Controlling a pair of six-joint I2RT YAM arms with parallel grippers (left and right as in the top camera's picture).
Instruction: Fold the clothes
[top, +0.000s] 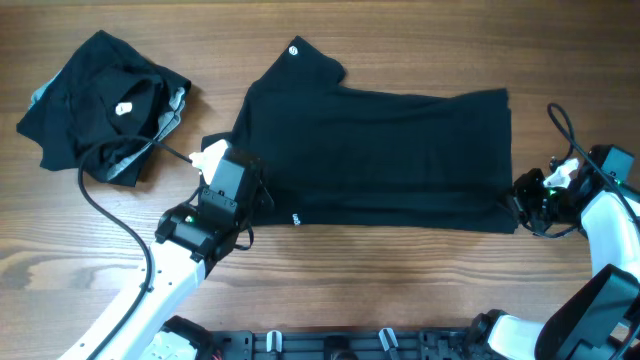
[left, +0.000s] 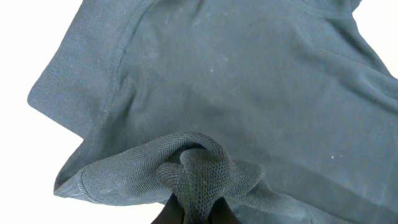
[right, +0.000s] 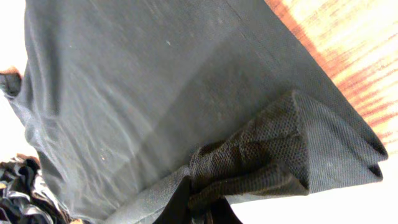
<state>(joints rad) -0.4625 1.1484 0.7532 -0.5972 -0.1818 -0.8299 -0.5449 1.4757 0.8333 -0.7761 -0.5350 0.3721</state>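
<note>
Wooden tabletop (top: 400, 270) carries the large black shirt (top: 390, 150) spread across its middle, with a crumpled pile of other black garments (top: 95, 100) towards the far left corner. The left gripper (top: 255, 190) is clamped on a bunched fold at the shirt's left end. The right gripper (top: 520, 192) pinches the shirt's near corner by the table's right edge.

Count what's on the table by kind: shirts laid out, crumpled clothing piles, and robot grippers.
black shirt laid out: 1
pile of crumpled dark clothes: 1 (garments inside can't be counted)
grippers: 2, the left gripper and the right gripper, each pinching the shirt
Total: 4
</note>
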